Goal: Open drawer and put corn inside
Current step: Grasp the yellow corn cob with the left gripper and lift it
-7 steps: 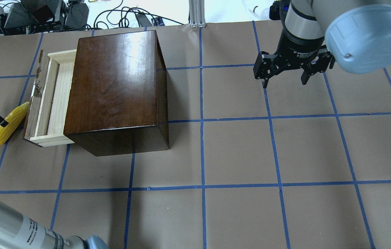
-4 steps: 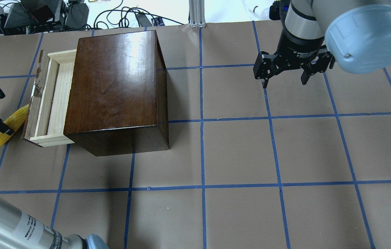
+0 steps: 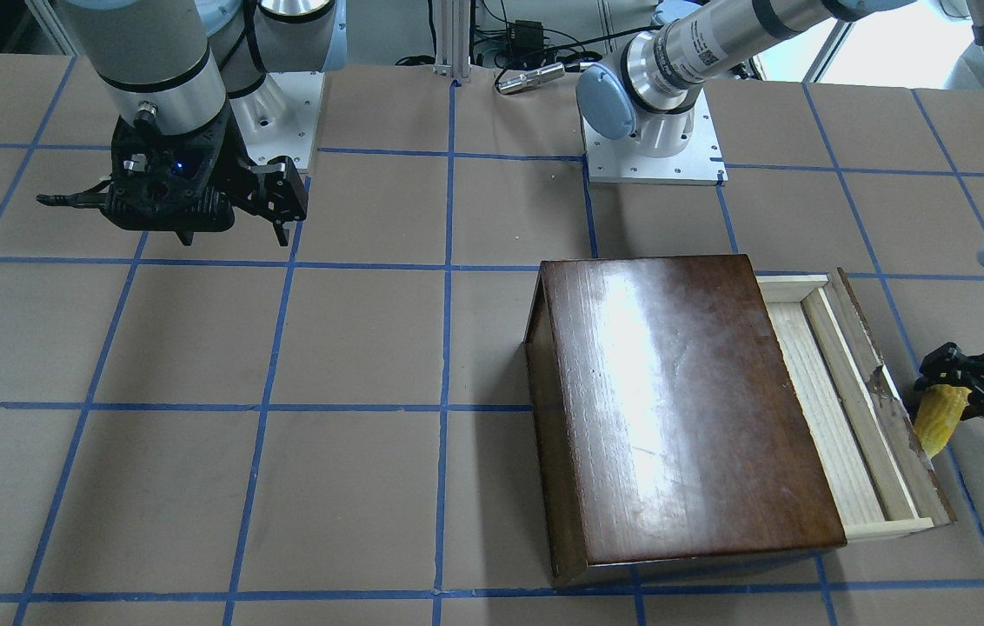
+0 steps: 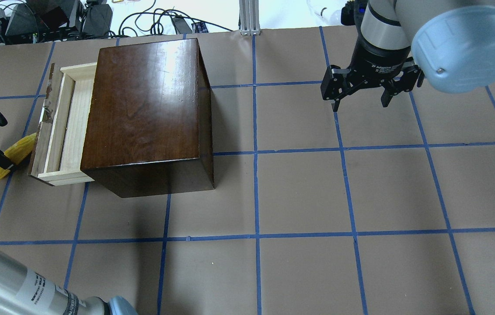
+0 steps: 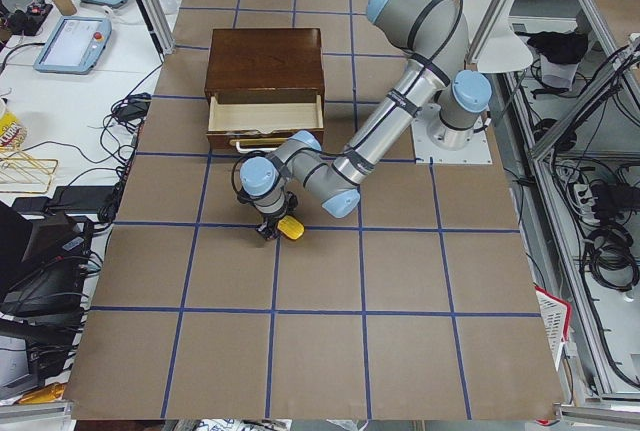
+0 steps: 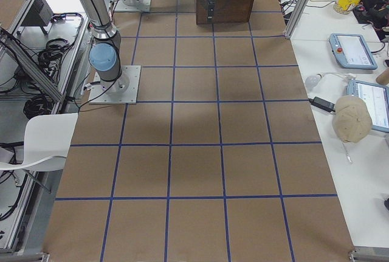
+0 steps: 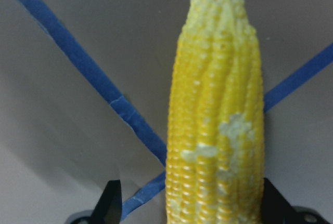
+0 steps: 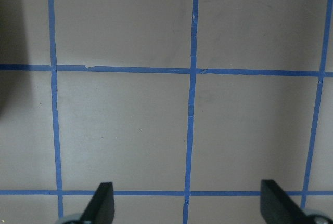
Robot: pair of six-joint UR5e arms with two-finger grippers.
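Observation:
The dark-brown box [image 4: 147, 105] stands at the left with its drawer [image 4: 68, 127] pulled partly out, showing its pale wood tray. The yellow corn [image 4: 13, 151] lies on the table just outside the drawer's front panel. My left gripper [image 4: 2, 142] is open and straddles the corn. In the left wrist view the corn [image 7: 218, 130] sits between the fingers [image 7: 112, 203], against the right one, with a gap on the left. My right gripper [image 4: 359, 100] is open and empty, hovering at the far right, well away from the box.
The box [image 3: 683, 400] and the open drawer [image 3: 831, 400] fill the space beside the corn [image 3: 935, 422]. The table is brown paper with blue tape lines. The right arm's blue wrist joint [image 4: 466, 43] hangs over the back right corner.
My left gripper has come down a little around the corn. The corn has shifted slightly. The right arm has not moved.

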